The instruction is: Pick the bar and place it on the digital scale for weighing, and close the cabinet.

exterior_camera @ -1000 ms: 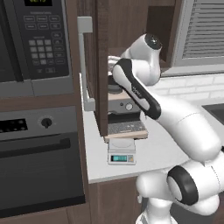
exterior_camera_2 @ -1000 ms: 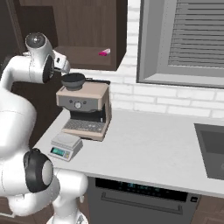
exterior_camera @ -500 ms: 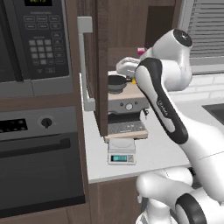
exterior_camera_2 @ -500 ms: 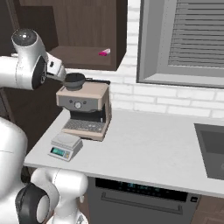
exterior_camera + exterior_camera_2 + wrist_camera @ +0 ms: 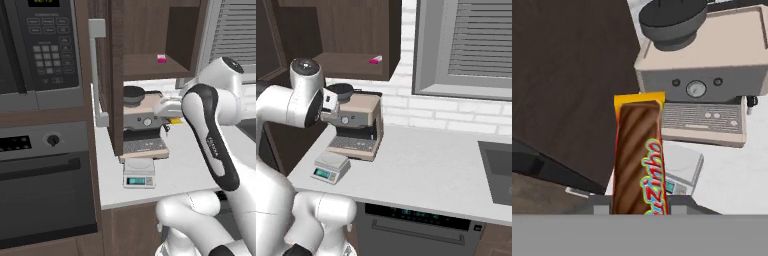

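My gripper (image 5: 637, 206) is shut on the bar (image 5: 637, 160), a red-brown wrapped bar with a yellow end that juts past the fingers. In the left base view the gripper (image 5: 171, 115) hangs in front of the coffee machine, with the bar's yellow tip (image 5: 176, 120) showing under the hand. The digital scale (image 5: 138, 175) lies on the counter below it, bare, its display lit; it is also in the right base view (image 5: 331, 166) and under the bar in the hand view (image 5: 684, 167). The cabinet (image 5: 150, 35) stands open, its door (image 5: 116, 75) swung out with the grey handle (image 5: 98, 70).
A brown-and-silver coffee machine (image 5: 145, 125) stands just behind the scale. A tiny pink-and-white block (image 5: 161, 58) sits on the cabinet shelf. The microwave (image 5: 35, 50) and oven (image 5: 45, 175) are on the left, and a sink (image 5: 498, 170) is at the far right of the counter (image 5: 426, 165).
The arm has drawn the hand out of the cabinet and lowered it to the right, in front of the coffee machine, with the bar still gripped.
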{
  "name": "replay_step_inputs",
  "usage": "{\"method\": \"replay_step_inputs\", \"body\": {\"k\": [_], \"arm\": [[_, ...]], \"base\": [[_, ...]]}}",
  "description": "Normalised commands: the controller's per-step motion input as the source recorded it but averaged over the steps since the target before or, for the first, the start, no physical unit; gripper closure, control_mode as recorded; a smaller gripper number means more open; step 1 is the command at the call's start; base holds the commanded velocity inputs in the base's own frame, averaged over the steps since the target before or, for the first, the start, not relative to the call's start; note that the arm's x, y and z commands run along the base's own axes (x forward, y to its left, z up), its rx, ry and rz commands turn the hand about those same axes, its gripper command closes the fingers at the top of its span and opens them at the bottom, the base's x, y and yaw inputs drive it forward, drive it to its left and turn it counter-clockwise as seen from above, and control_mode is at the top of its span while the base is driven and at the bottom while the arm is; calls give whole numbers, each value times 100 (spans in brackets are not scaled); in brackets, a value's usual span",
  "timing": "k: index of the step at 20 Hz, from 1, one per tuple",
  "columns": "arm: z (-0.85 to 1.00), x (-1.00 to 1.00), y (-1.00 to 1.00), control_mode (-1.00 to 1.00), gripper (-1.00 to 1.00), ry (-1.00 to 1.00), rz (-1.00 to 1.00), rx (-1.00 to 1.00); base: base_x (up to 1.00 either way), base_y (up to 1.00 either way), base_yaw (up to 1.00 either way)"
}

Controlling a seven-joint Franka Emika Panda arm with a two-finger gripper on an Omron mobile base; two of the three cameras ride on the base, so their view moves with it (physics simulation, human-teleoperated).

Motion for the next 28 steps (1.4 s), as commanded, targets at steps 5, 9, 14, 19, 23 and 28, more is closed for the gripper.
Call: {"method": "replay_step_inputs", "body": {"k": [5, 9, 14, 19, 23, 28], "arm": [[-100, 2, -30, -100, 100, 1, 31, -3], [-91, 20, -9, -100, 100, 2, 36, 0], [-64, 44, -3, -100, 100, 2, 33, 0], [-64, 63, 0, -100, 100, 3, 30, 0], [-25, 34, 4, -100, 100, 0, 23, 0], [-22, 45, 26, -100, 100, -3, 5, 0]], "base": [[0, 0, 0], [0, 0, 0], [0, 0, 0], [0, 0, 0], [0, 0, 0], [0, 0, 0]]}}
